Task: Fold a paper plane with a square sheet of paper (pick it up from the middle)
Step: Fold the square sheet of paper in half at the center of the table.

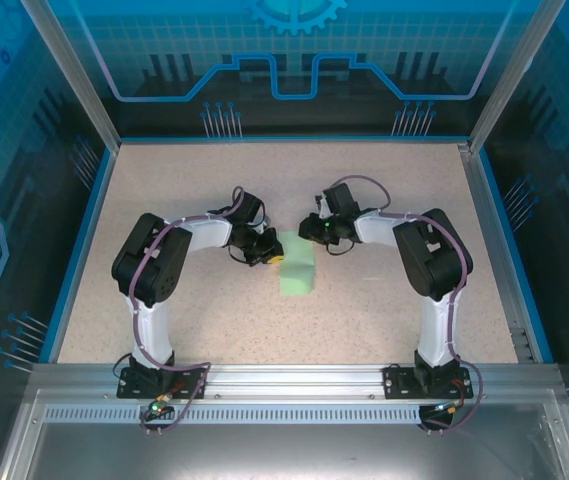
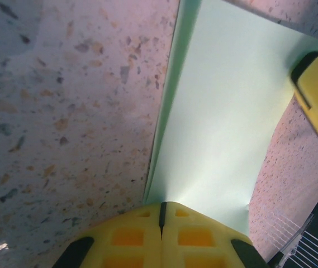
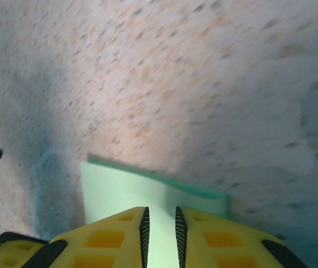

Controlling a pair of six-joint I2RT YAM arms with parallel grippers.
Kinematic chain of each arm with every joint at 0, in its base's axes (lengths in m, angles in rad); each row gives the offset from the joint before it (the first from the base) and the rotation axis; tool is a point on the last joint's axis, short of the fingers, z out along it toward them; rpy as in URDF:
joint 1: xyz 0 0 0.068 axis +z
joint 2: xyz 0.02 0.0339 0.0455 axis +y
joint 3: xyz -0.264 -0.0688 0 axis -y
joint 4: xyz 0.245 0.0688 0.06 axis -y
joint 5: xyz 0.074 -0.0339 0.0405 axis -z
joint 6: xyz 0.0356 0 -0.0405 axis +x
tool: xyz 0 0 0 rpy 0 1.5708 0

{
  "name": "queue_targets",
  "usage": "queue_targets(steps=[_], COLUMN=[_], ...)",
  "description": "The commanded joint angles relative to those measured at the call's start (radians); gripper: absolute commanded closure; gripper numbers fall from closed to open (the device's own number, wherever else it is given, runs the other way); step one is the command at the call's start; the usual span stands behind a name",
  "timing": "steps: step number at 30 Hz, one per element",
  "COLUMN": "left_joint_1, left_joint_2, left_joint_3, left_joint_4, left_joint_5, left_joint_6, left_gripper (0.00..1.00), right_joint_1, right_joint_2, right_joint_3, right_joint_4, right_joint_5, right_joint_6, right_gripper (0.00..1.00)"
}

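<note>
At the tips of the left fingers, the two yellow pads are clenched flush along their seam. The near edge of the square sheet of paper runs right up to them. Whether its edge is nipped between the pads or only pressed beneath them cannot be determined. From those tips the sheet extends straight ahead, long axis in line with the fingers, flat on the desk. A doubled layer shows along its left edge, consistent with a fold in half. At the right fingers, the pads are released, parted by a narrow slit with green visible through it. A short end of the sheet lies just ahead of and below them; contact cannot be confirmed. Seen from above, the sheet is a narrow rectangle at the centre of the desk, long axis running from the far side toward the arm bases. Both sets of fingers are at its edges, the left about midway along the left-hand edge and the right at the far right corner, so neither arm is appreciably nearer. The left arm reaches forward and bends inward at the elbow, wrist dipped toward the sheet, and the right arm mirrors it. In my judgement, no dart shape is formed yet, and the coming fold depends on the far end being pinned squarely across that axis.
</note>
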Motion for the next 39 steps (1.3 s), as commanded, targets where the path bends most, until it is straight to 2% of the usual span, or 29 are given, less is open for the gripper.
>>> queue_targets(steps=[1, 7, 12, 18, 23, 33, 39], left_joint_1=[-0.010, -0.010, -0.010, -0.010, -0.010, -0.011, -0.010], left_joint_2=[0.076, 0.078, 0.080, 0.082, 0.083, 0.087, 0.090], left_joint_3=[-0.063, -0.056, -0.049, -0.046, -0.046, -0.049, -0.052], left_joint_4=[-0.172, -0.174, -0.179, -0.178, -0.179, -0.189, -0.189], left_joint_5=[-0.102, -0.101, -0.100, -0.102, -0.104, -0.112, -0.112], left_joint_6=[0.018, 0.017, 0.016, 0.014, 0.012, 0.018, 0.017], left_gripper=[0.96, 0.96, 0.96, 0.96, 0.96, 0.96, 0.96], right_joint_1=[-0.054, -0.068, -0.017, 0.059, 0.066, 0.008, -0.059], right_joint_2=[0.021, -0.059, -0.147, -0.080, -0.030, 0.006, -0.070], right_joint_3=[0.031, 0.020, -0.010, 0.006, -0.012, -0.052, -0.080], right_joint_4=[-0.051, -0.071, -0.075, -0.076, -0.050, -0.073, -0.101], right_joint_5=[0.035, 0.044, -0.001, -0.055, -0.082, -0.032, 0.015], right_joint_6=[-0.026, -0.042, -0.053, -0.020, 0.010, -0.004, -0.024], right_gripper=[0.78, 0.77, 0.77, 0.78, 0.86, 0.90, 0.90])
